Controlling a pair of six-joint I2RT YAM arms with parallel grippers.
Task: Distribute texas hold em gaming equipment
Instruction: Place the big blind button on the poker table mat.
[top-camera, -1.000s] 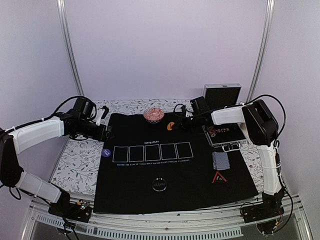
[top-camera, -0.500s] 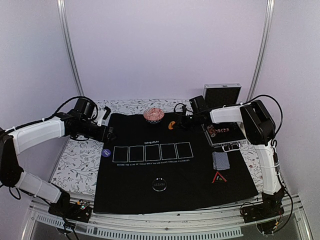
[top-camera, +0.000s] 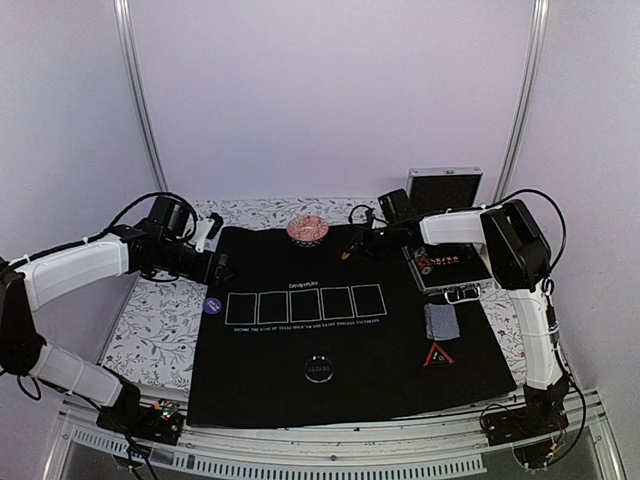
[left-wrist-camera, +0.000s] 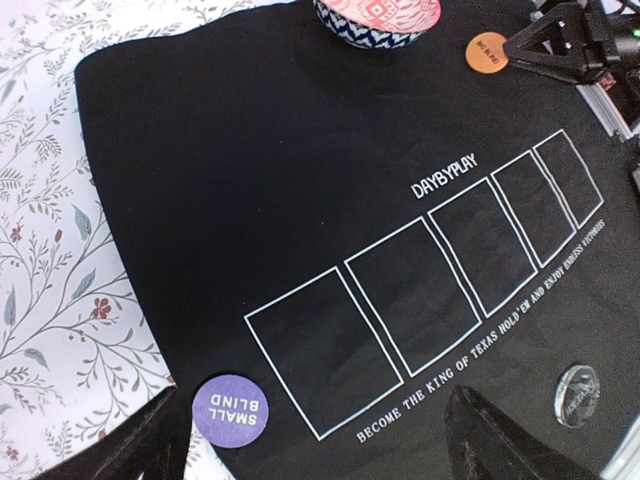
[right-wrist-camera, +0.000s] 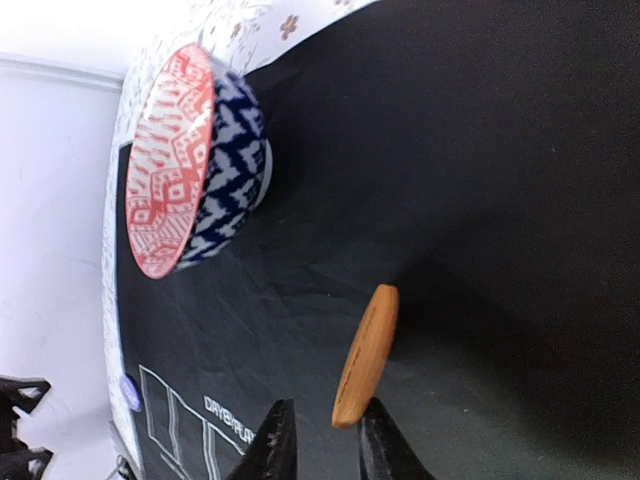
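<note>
Right wrist view: orange button (right-wrist-camera: 366, 352), seen edge-on, long axis running 12 to 6, on the black mat (right-wrist-camera: 480, 150), at 12 o'clock from the right end effector (right-wrist-camera: 325, 440). Its fingers are narrowly parted, one tip touching the button's near end, no pinch evident. Patterned bowl (right-wrist-camera: 200, 160) at 10 o'clock. Right arm much nearer. Left wrist view alone shows the button's round printed face. Left end effector (left-wrist-camera: 320, 455) is spread wide and empty, with a purple button (left-wrist-camera: 232, 405) near its 9 o'clock finger.

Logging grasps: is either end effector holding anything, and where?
Left end effector: nothing. Orange button: rim between fingertips of right end effector; grip cannot be told.
</note>
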